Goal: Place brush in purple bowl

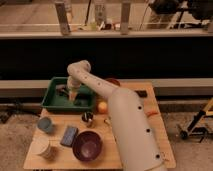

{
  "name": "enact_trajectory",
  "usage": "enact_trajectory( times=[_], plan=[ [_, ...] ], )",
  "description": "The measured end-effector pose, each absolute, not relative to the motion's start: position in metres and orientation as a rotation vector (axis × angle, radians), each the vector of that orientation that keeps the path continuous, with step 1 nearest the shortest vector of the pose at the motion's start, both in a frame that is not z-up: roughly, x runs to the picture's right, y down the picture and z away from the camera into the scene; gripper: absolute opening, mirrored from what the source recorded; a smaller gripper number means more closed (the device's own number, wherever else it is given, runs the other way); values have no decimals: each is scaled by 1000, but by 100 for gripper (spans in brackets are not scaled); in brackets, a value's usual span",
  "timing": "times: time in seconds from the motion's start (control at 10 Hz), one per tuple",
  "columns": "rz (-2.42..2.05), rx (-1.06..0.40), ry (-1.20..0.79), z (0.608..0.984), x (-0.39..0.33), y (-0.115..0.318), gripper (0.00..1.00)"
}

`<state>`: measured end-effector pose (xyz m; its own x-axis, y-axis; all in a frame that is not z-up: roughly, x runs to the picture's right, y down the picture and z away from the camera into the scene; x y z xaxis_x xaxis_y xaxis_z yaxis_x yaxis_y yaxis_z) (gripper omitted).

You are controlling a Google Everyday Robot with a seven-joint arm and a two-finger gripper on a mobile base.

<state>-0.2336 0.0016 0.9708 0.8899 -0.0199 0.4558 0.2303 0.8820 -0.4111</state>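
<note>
The brush (63, 91) lies as a dark shape in the left part of the green tray (52, 102). My gripper (74, 96) reaches down into the tray just right of the brush. I cannot tell whether it touches the brush. The purple bowl (88, 145) stands at the front of the wooden table, well in front of the tray. My white arm (125, 125) runs from the lower right across the table to the tray.
An orange ball (102, 106) lies right of the tray and a small dark object (87, 117) in front of it. A blue-grey cup (45, 124), a blue sponge (69, 135) and a white cup (44, 148) stand at the front left. An orange-red bowl (113, 81) is behind the arm.
</note>
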Motion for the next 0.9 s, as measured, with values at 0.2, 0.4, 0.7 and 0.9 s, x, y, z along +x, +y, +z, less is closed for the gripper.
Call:
enact_trajectory(
  times=[0.2,0.4,0.7,0.9],
  plan=[
    [-132,-475,-463,973,-234,1,80],
    [-132,-473,-467,977,-236,0,80],
    [-136,-471,-478,980,-242,-1,80],
    [-133,-467,-483,983,-241,-2,80]
  ],
)
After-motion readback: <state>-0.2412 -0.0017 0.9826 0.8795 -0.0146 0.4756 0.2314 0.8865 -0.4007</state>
